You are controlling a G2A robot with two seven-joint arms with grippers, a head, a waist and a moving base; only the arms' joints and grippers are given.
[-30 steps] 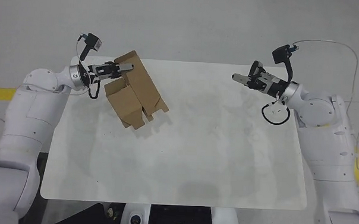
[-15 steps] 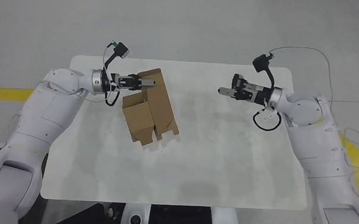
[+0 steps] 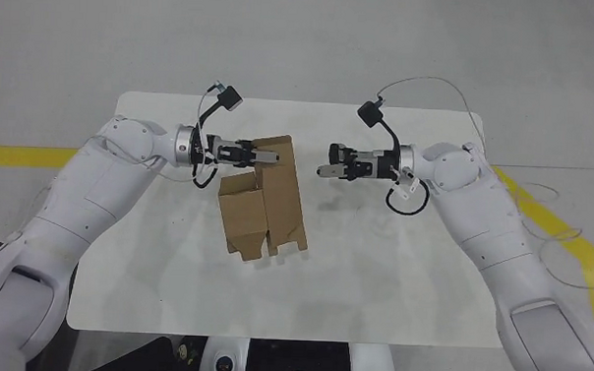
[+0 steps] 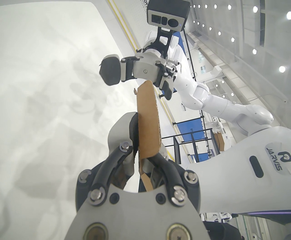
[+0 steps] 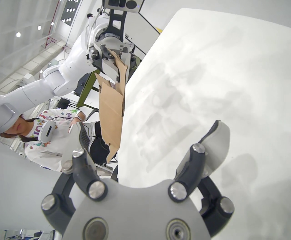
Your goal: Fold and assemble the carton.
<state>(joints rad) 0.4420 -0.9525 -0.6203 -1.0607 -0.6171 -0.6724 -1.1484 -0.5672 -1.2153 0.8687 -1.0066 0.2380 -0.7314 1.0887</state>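
The white table (image 3: 392, 277), rounded at its corners, spreads beneath the fingers (image 3: 267, 156) of the left gripper (image 3: 262, 153) and the fingers (image 3: 327, 172) of the right gripper (image 3: 326, 161), and runs well out past both pairs; its matt top shows faint grey smudges and soft shadows. The left fingers hold the brown carton (image 3: 267, 199) about level above the table top, clamped at its far edge, flaps toward the table's front edge; the right fingers stand spread above the top, near the carton's far corner.
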